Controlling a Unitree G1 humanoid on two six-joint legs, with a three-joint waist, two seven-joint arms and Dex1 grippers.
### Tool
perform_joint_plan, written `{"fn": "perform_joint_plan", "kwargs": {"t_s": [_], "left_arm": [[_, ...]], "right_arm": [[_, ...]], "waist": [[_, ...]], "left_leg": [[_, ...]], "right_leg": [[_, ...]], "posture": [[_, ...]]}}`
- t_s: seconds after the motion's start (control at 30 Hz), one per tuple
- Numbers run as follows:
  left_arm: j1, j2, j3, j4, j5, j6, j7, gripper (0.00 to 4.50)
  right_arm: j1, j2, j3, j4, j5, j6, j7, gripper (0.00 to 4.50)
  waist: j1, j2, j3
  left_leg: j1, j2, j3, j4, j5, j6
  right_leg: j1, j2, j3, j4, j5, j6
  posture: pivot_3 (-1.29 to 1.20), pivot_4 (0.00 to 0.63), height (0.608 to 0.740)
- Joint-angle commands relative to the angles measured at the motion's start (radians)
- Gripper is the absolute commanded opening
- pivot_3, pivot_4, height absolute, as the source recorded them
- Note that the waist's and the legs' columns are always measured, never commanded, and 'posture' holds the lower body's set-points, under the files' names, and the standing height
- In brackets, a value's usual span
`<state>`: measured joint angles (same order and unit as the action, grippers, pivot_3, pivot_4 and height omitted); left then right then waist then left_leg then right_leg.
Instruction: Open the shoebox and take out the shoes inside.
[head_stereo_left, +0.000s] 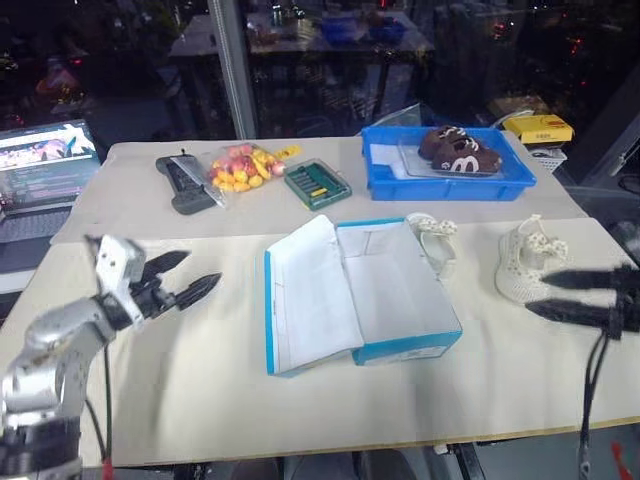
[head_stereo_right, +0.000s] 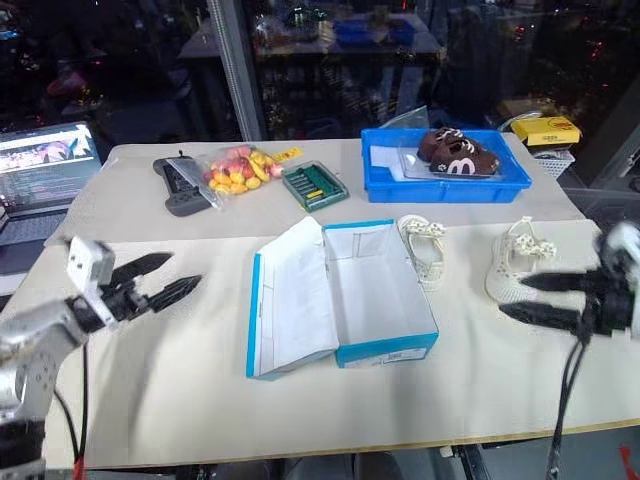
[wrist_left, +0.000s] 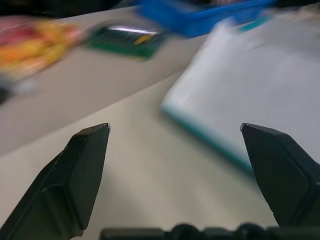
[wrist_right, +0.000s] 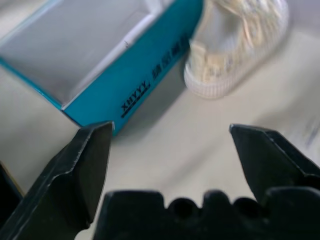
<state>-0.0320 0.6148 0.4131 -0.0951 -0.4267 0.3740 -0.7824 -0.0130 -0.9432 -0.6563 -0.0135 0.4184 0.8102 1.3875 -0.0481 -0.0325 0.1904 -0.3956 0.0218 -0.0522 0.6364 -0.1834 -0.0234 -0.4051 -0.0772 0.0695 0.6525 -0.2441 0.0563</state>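
Though rigid, rectangular cardboard shoebox (head_stereo_left: 400, 300)

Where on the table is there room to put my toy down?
Bare cloth lies between the left tool and the open shoebox, and along the near edge before it. Crowded: the far side with candy bag and blue tray, and the shoes right of the box.

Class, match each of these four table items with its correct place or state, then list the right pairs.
1. shoebox
2. dark brown shoes
3. cream-white shoes
4. right end effector

A. in the blue tray
B. open, holding nothing
C. lid open, empty inside
D. on the table, right of the box

Pairs: 1-C, 2-A, 3-D, 4-B
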Motion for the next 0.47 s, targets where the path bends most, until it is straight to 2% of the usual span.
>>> {"fn": "perform_joint_plan", "kwargs": {"t_s": [0.03,0.1,0.13,0.23,0.33,0.47], "left_arm": [[0.117,-0.125,0.002,-0.071,0.068,-0.118,0.146,4.5],[0.182,-0.209,-0.008,-0.074,0.102,-0.195,0.207,4.5],[0.203,-0.242,-0.006,-0.069,0.12,-0.23,0.238,4.5],[0.247,-0.316,-0.006,-0.025,0.209,-0.414,0.326,4.5],[0.274,-0.353,-0.023,0.007,0.24,-0.478,0.369,4.5],[0.261,-0.38,-0.047,0.085,0.28,-0.57,0.414,4.5]], "right_arm": [[0.012,0.287,-0.187,-0.068,0.03,-0.161,-0.347,4.42],[0.062,0.454,-0.165,-0.115,-0.076,-0.381,-0.512,4.42],[0.085,0.513,-0.15,-0.138,-0.094,-0.435,-0.556,4.42],[0.155,0.626,-0.07,-0.192,-0.161,-0.589,-0.651,4.42],[0.213,0.684,0.031,-0.212,-0.219,-0.694,-0.705,4.42],[0.217,0.689,0.095,-0.143,-0.245,-0.792,-0.767,4.42]], "waist": [[0.003,-0.001,-0.002],[0.004,-0.001,-0.006],[0.005,-0.001,-0.007],[0.008,0.007,-0.011],[0.005,0.01,-0.015],[0.004,0.011,-0.021]], "left_leg": [[0.0,0.0,0.0,0.0,0.0,0.0],[0.0,0.001,0.001,0.0,0.0,-0.001],[0.0,0.001,0.001,0.0,-0.001,-0.001],[-0.003,0.001,0.001,0.0,0.0,-0.002],[-0.003,0.001,0.002,-0.001,0.0,-0.002],[0.0,0.001,0.003,-0.001,0.0,-0.002]], "right_leg": [[0.001,0.0,0.0,-0.003,0.001,0.0],[0.004,0.0,0.0,-0.009,0.003,0.0],[0.004,0.0,0.001,-0.009,0.003,0.0],[0.001,0.0,0.001,-0.01,0.003,-0.002],[0.001,0.0,0.001,-0.01,0.002,-0.003],[0.003,0.0,0.002,-0.01,0.001,-0.005]], "posture": [[0.0,0.15,0.74],[0.0,0.15,0.74],[0.0,0.15,0.74],[0.0,0.15,0.74],[0.0,0.15,0.74],[0.0,0.15,0.74]]}}
